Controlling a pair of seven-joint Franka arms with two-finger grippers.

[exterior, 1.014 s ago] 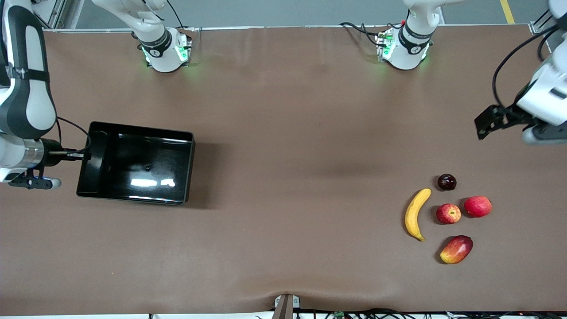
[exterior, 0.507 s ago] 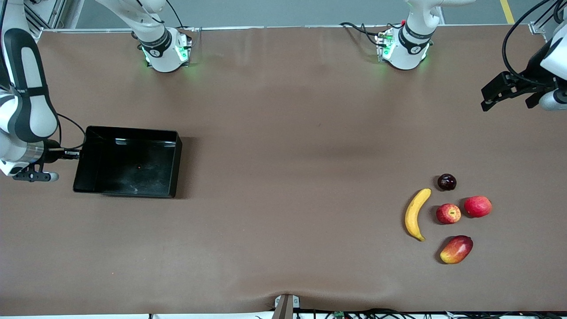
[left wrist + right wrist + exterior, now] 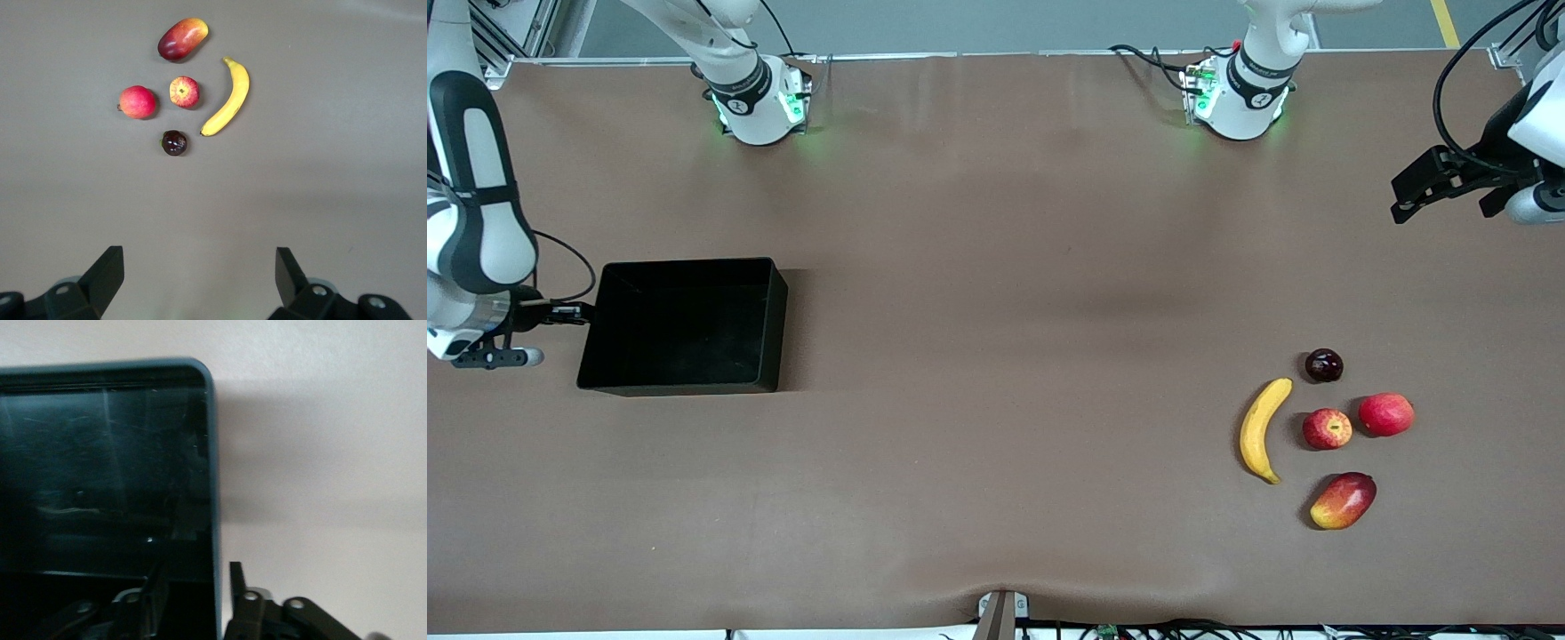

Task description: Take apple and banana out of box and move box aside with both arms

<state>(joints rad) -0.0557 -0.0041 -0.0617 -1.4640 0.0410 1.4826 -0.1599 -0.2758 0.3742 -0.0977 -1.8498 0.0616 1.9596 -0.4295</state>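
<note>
The black box [image 3: 685,263] lies flat on the table at the right arm's end. My right gripper [image 3: 576,313] straddles its end wall, fingers a little apart, one inside and one outside; in the right wrist view [image 3: 193,577] the outer finger [image 3: 235,577] stands just clear of the box's wall [image 3: 215,487]. The banana [image 3: 1261,429] and the streaked apple [image 3: 1327,428] lie side by side at the left arm's end, also in the left wrist view: banana [image 3: 230,100], apple [image 3: 184,92]. My left gripper [image 3: 1400,203] hangs open and empty over bare table, in its own view [image 3: 199,267].
Around the apple lie a plainer red fruit [image 3: 1386,414], a red-yellow mango [image 3: 1344,500] nearest the front camera, and a small dark plum [image 3: 1323,365]. They also show in the left wrist view: red fruit [image 3: 137,102], mango [image 3: 182,39], plum [image 3: 175,142].
The box has come down from a tilt to lie flat on the table, the right gripper sinking with it. The left gripper swung toward the robots' side, then held still.
</note>
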